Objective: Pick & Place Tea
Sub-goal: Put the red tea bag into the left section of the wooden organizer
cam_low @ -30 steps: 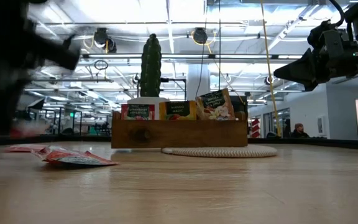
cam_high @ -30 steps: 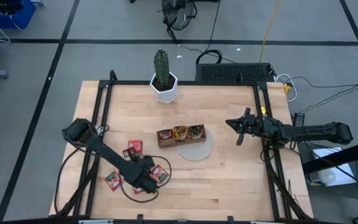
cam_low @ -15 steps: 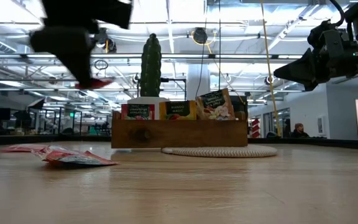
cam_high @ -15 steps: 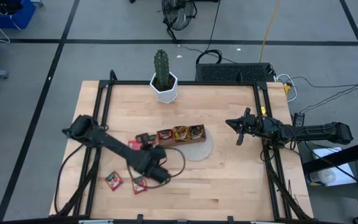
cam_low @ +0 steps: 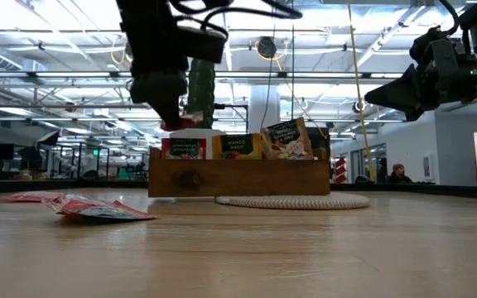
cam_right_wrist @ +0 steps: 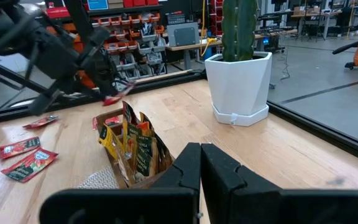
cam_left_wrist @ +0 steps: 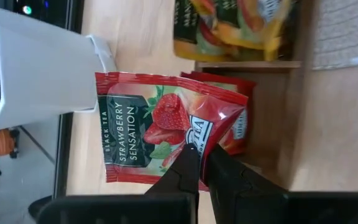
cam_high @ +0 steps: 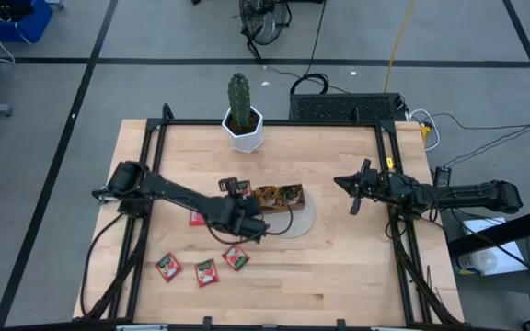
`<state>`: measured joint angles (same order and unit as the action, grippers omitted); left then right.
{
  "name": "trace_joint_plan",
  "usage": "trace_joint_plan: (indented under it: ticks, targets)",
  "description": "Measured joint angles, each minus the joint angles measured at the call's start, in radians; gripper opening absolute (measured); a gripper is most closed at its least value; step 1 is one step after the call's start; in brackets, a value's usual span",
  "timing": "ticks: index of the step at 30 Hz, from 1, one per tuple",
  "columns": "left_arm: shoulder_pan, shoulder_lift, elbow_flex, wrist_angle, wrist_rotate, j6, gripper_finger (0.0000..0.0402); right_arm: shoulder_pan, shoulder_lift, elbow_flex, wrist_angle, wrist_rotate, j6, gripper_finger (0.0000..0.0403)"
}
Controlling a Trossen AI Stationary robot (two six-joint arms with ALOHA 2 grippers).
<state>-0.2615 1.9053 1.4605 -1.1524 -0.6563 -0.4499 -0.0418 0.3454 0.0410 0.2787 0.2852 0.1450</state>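
My left gripper (cam_high: 235, 195) is shut on a red strawberry tea sachet (cam_left_wrist: 148, 124) just above the left end of the brown wooden tray (cam_high: 270, 208). The tray holds upright sachets: red (cam_low: 183, 148), orange (cam_low: 236, 147) and a tilted yellow-green one (cam_low: 286, 138). Several red sachets (cam_high: 207, 272) lie flat on the table near the front left. My right gripper (cam_high: 342, 182) hangs shut in the air at the right side, far from the tray. My left gripper pinches the sachet between its two fingertips (cam_left_wrist: 190, 163) at one edge (cam_left_wrist: 194, 142), where the foil is crumpled. The fingers come slanting down from the table's near side. The sachet sticks out beyond the fingertips, lifted clear, over the tray's left compartment (cam_left_wrist: 238, 124).
A cactus in a white pot (cam_high: 243, 124) stands at the far edge behind the tray. A round woven mat (cam_high: 297, 223) lies under the tray's right end. A black frame (cam_high: 145, 165) runs along the table's sides. Bare wood spreads across the near right.
My left gripper, shut on the red sachet, has risen from the loose sachets at the front left and swung toward the far right to the tray's left end, turning its wrist on the way. The sachet has been carried clear of the table.
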Motion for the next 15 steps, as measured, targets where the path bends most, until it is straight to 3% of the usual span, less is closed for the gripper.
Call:
trace_joint_plan:
  ticks: [9,15]
  targets:
    - [0.039,0.000,-0.095,0.171,0.036,0.067,0.0015,0.000,0.000,0.000,0.000,0.000,0.000,0.0000]
    - [0.040,0.000,-0.105,0.181,0.043,0.071,0.0015,0.000,0.000,0.000,0.000,0.000,0.000,0.0000]
